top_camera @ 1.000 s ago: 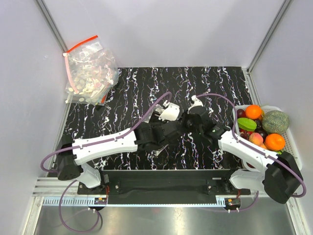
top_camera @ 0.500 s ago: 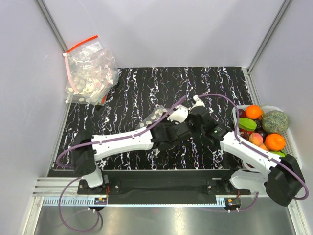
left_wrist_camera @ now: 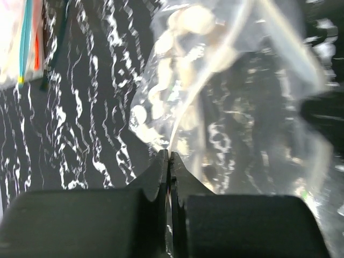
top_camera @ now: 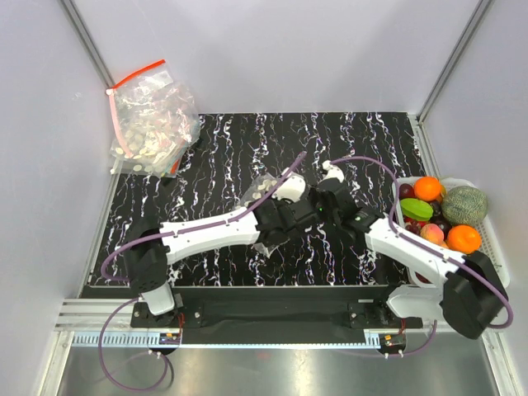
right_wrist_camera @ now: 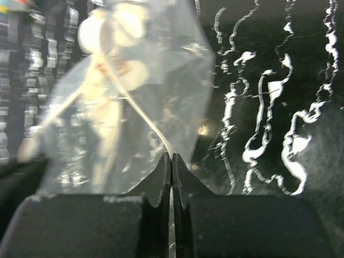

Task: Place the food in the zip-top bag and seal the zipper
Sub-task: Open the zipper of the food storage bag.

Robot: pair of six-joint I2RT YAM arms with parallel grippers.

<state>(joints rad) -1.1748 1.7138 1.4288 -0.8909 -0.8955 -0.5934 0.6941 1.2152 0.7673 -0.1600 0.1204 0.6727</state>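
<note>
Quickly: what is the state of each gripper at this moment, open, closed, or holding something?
Left gripper: closed, pinching the edge of the zip-top bag.
Right gripper: closed, pinching the same bag's edge.

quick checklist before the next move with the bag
1. Left gripper pinching the bag: ok.
2. Right gripper pinching the bag: ok.
3. Food in the bag: not ok. None is seen inside, and the fruit sits in the tray.
4. Bag mouth open enough to load: cannot tell.
5. Zipper sealed: cannot tell, it is blurred.
6. Bag apart from the heap of spare bags: ok.
</note>
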